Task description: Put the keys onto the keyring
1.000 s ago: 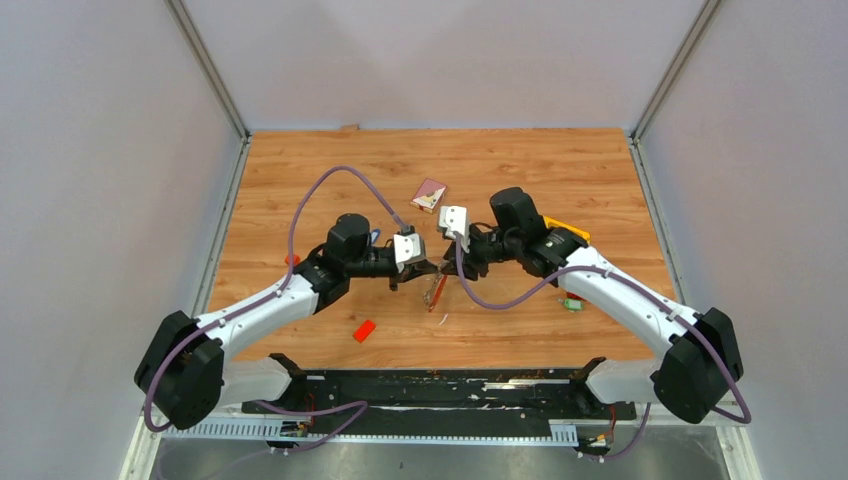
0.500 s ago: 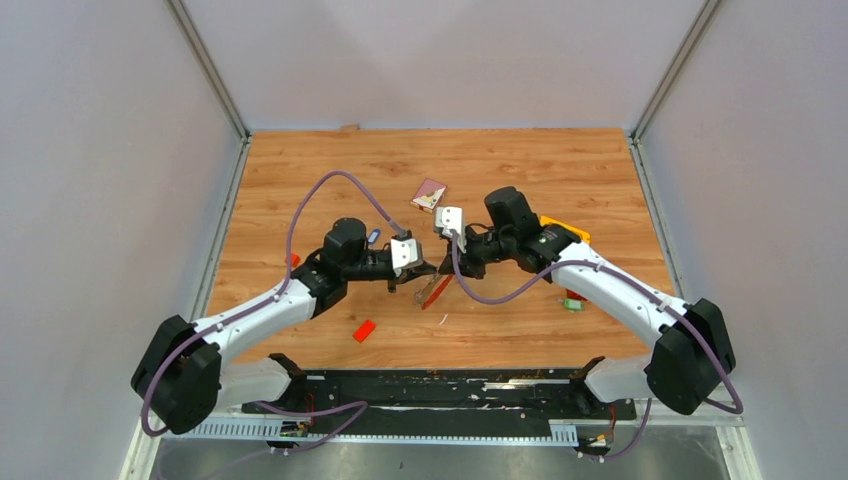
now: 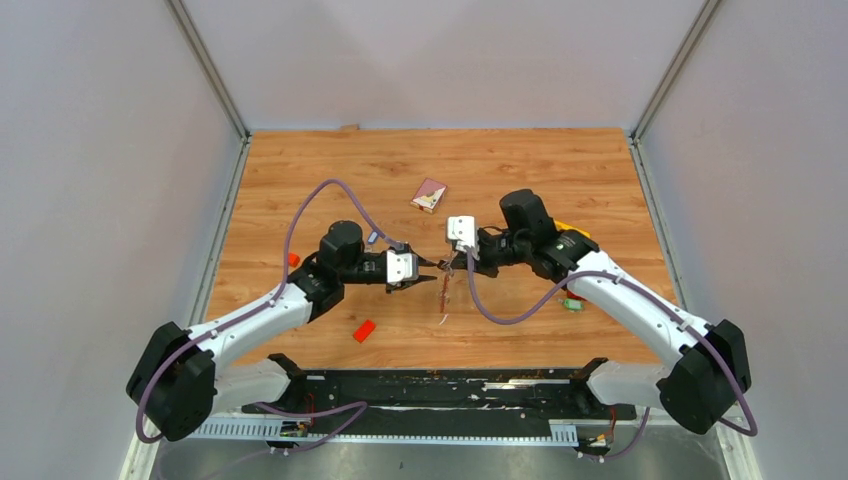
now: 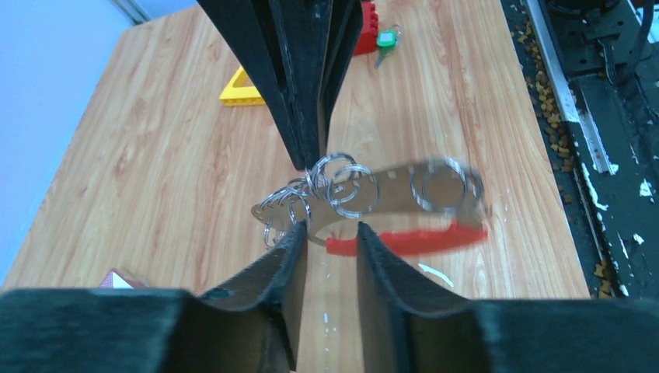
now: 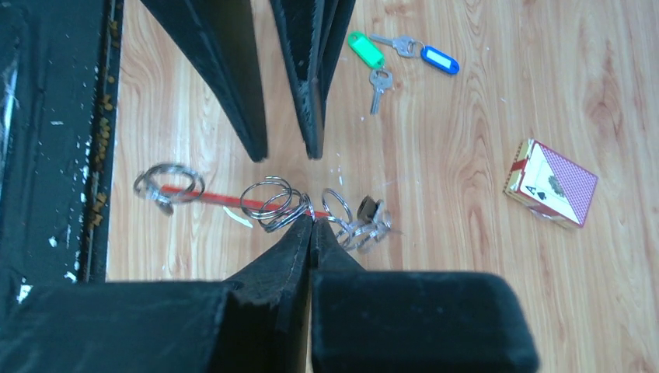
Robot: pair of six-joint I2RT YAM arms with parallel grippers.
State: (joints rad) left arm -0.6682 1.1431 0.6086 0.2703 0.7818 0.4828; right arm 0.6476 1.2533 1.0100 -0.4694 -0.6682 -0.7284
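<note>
On the wood-grain table [image 3: 300, 170], seen from above, the left gripper [image 3: 428, 281] and right gripper [image 3: 447, 268] are met tip to tip at the centre. The keyring [image 3: 443, 297] dangles below the right one. A patterned card box [image 3: 429, 195] lies at 12 o'clock and a flat orange-red block [image 3: 364, 330] at 8 o'clock.

In the left wrist view, the left gripper [image 4: 330, 237] is seen with its ribbed black fingers parted, gripping nothing. At 12 o'clock the right gripper [image 4: 311, 159] is pinched onto the keyring's [image 4: 350, 190] thin steel split rings. Its grey strip and red curved strap run, blurred, toward 3 o'clock. A yellow triangular piece [image 4: 241, 87] lies at 11 o'clock.

In the right wrist view, the right gripper [image 5: 312, 225] is pressed together on a wire ring of the keyring [image 5: 268, 203]. The left gripper [image 5: 285, 155] stands spread at 12 o'clock. An oblong green-tagged key [image 5: 365, 48] and a blue-tagged key [image 5: 439, 60] lie at 1 o'clock, the card box [image 5: 552, 184] at 3 o'clock.
</note>
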